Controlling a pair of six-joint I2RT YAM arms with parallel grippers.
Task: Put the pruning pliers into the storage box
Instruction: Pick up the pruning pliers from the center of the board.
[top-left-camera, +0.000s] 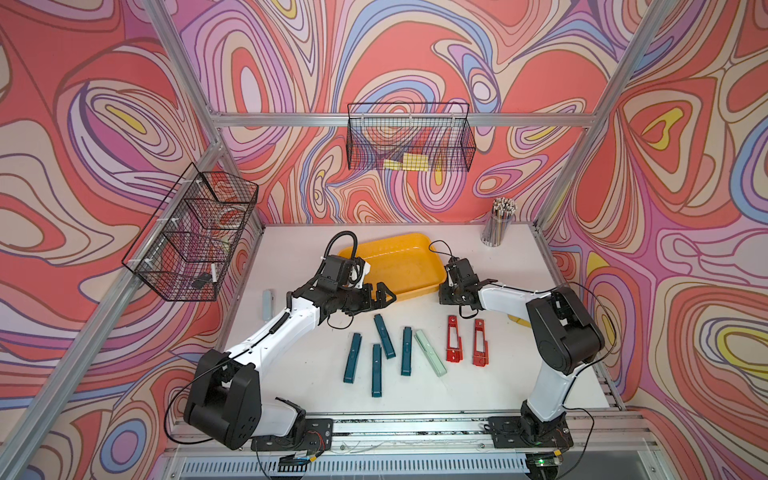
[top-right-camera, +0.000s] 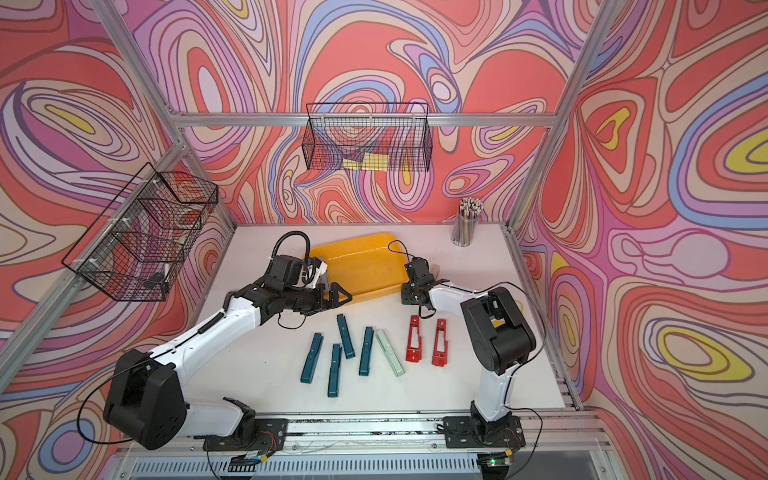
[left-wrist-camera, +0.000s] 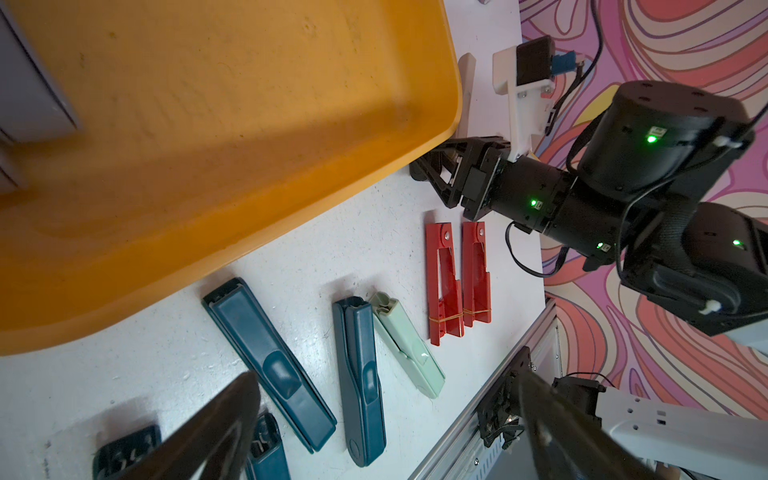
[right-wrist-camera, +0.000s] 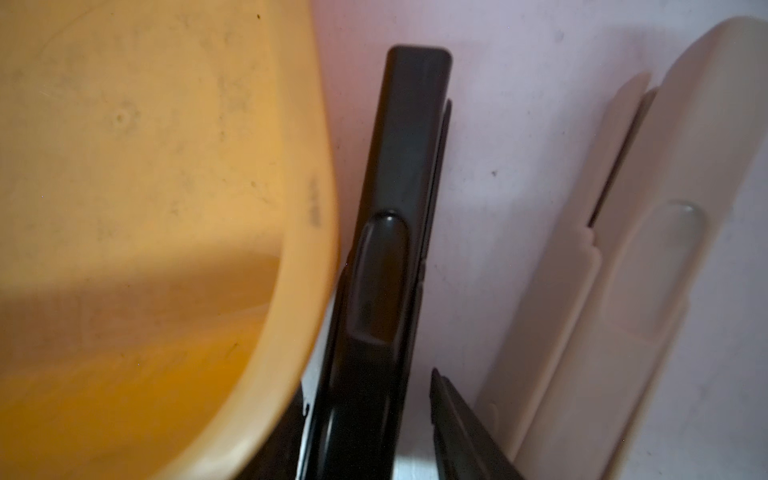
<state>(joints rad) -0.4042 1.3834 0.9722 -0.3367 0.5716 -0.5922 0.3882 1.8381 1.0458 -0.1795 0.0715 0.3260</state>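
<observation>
The shallow rectangular yellow plastic storage box (top-left-camera: 390, 266) sits toward the back of the white table (top-left-camera: 519, 374), and both arms reach to its near edge. The left gripper (top-left-camera: 384, 296) hovers at the box's near rim with its jaws spread wide and nothing between them. The right gripper (top-left-camera: 452, 291) points down at the box's near right corner. In the right wrist view, its jaws stand either side of a slim black bar-shaped pruning plier (right-wrist-camera: 399, 208) lying on the table just outside the box wall. A strip of table shows between the plier and the one finger (right-wrist-camera: 457, 428) clearly in view, so the plier is straddled, not pinched. A beige plier (right-wrist-camera: 623, 249) lies just beyond the black one. In front of the box, four teal pliers (top-left-camera: 352, 358) (top-left-camera: 376, 370) (top-left-camera: 384, 336) (top-left-camera: 407, 351), a mint plier (top-left-camera: 430, 353) and two red slotted pliers (top-left-camera: 454, 338) (top-left-camera: 480, 343) lie loosely side by side. A grey plier (top-left-camera: 268, 305) rests apart, outside the left arm.
</observation>
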